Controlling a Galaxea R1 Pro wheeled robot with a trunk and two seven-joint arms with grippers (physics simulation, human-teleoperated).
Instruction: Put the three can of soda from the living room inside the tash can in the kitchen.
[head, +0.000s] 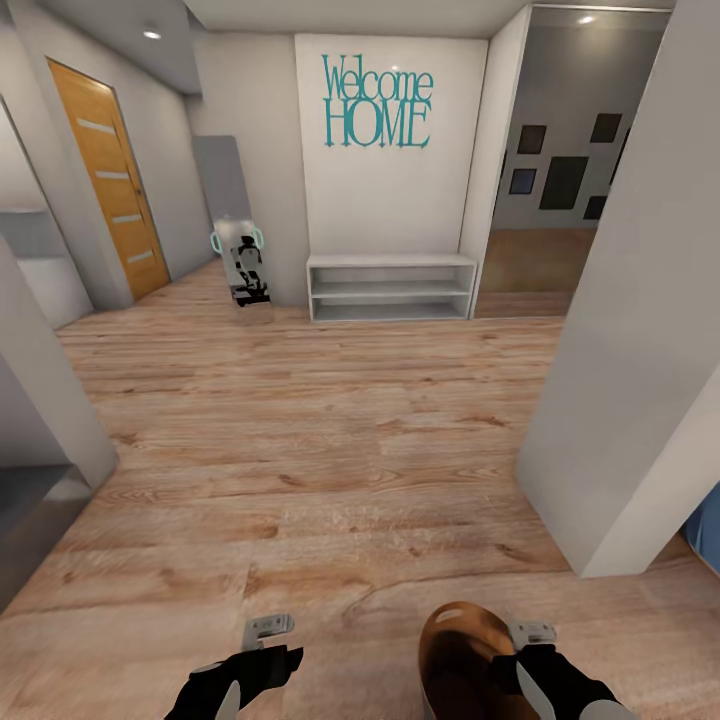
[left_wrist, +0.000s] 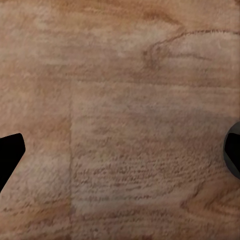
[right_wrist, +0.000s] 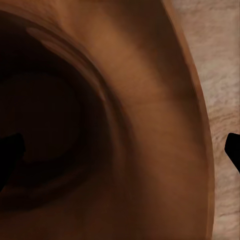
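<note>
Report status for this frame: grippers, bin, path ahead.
Left gripper open, empty, over wood floor. Right gripper open around trash can rim; inside dark. In the Welcome HOME hall; white pillar close on the right.

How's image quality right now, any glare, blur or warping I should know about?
Head view: wide-angle bend on the walls, evenly lit, a bright sheen on the trash can at the right end effector. Left wrist view: wood floor grain soft and smeared. Right wrist view: bin too close, blurry, its inside nearly black.
</note>
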